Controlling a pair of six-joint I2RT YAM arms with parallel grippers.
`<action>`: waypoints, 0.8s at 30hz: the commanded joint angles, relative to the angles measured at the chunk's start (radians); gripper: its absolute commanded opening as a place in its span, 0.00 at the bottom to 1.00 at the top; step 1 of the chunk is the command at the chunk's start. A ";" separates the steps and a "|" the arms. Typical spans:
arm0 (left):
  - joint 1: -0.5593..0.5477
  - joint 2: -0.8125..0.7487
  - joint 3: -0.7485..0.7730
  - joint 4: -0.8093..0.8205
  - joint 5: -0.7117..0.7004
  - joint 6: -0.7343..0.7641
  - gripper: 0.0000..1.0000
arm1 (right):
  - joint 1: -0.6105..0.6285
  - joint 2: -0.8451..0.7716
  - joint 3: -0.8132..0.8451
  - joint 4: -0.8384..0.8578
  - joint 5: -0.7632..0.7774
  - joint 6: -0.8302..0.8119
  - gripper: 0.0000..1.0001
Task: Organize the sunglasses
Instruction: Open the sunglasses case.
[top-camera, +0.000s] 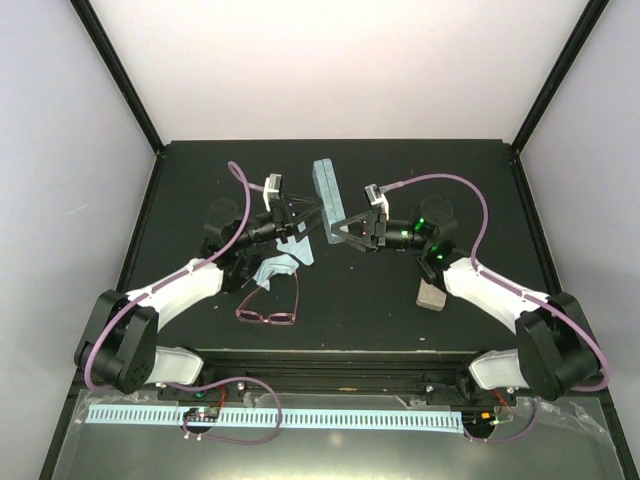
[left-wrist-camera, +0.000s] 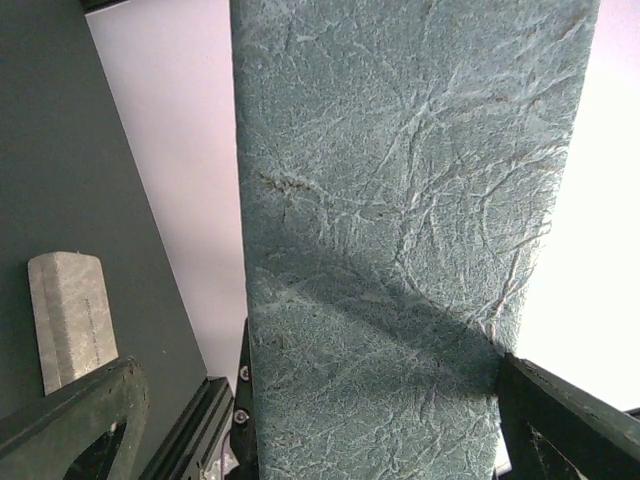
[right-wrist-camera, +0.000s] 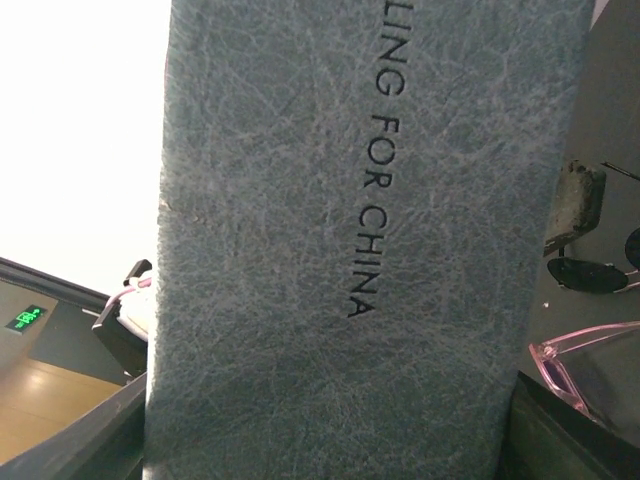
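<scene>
A blue-grey case (top-camera: 326, 195) is held up off the table between my two grippers. My right gripper (top-camera: 342, 231) is shut on it; in the right wrist view both fingers (right-wrist-camera: 560, 430) press the sides of the case (right-wrist-camera: 300, 250). My left gripper (top-camera: 303, 222) is open around the same case (left-wrist-camera: 400, 200): one finger (left-wrist-camera: 565, 420) lies against it, the other (left-wrist-camera: 80, 420) stands apart. The pink-maroon sunglasses (top-camera: 268, 305) lie open on the table near the left arm and show in the right wrist view (right-wrist-camera: 590, 360). The black sunglasses (right-wrist-camera: 590, 274) lie just beyond them.
A crumpled light blue cloth (top-camera: 275, 267) lies under the left arm. A beige case (top-camera: 431, 295) lies by the right forearm and also shows in the left wrist view (left-wrist-camera: 70, 315). Black frame posts stand at the table's corners.
</scene>
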 joint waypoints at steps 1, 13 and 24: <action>-0.019 0.001 0.043 0.041 0.022 0.018 0.95 | 0.016 0.022 0.027 0.031 -0.054 -0.005 0.49; -0.020 -0.001 0.065 -0.008 0.029 0.132 0.92 | 0.019 0.036 0.042 -0.135 -0.029 -0.077 0.48; -0.020 -0.037 0.096 -0.215 0.033 0.264 0.69 | 0.018 -0.009 0.060 -0.210 0.034 -0.109 0.87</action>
